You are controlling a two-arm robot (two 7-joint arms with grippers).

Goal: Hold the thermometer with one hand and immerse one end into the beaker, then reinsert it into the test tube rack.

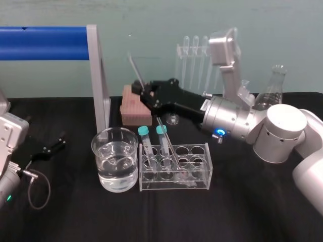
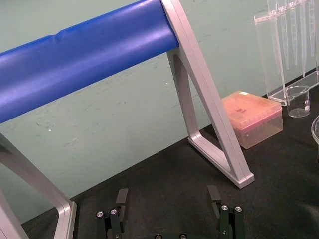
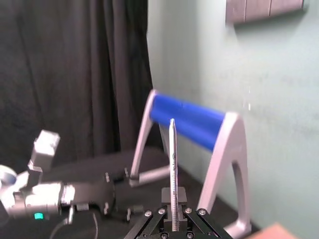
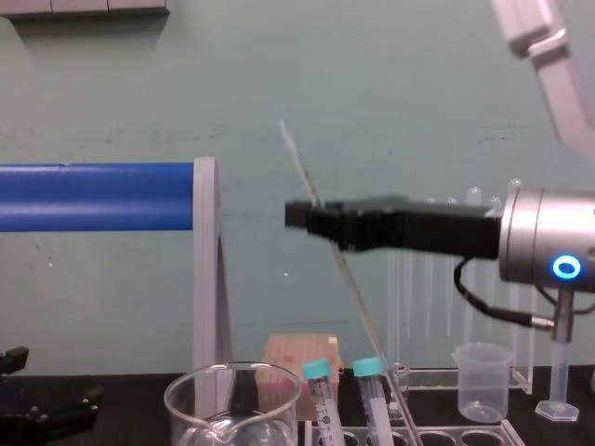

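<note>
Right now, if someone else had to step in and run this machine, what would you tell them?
Right gripper: shut on the thermometer, held up behind the test tube rack; the rod slants, its lower end reaching down into the rack.
Left gripper: open, parked low on the left.
Beaker: holds clear liquid, just left of the rack.
Done: thermometer gripped; whether it was dipped cannot be told.
Left: dip one end if needed, seat it in the rack, release.

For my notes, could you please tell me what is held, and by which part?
The right gripper holds the thermometer by its upper part, a short length showing above it. The left gripper holds nothing.
</note>
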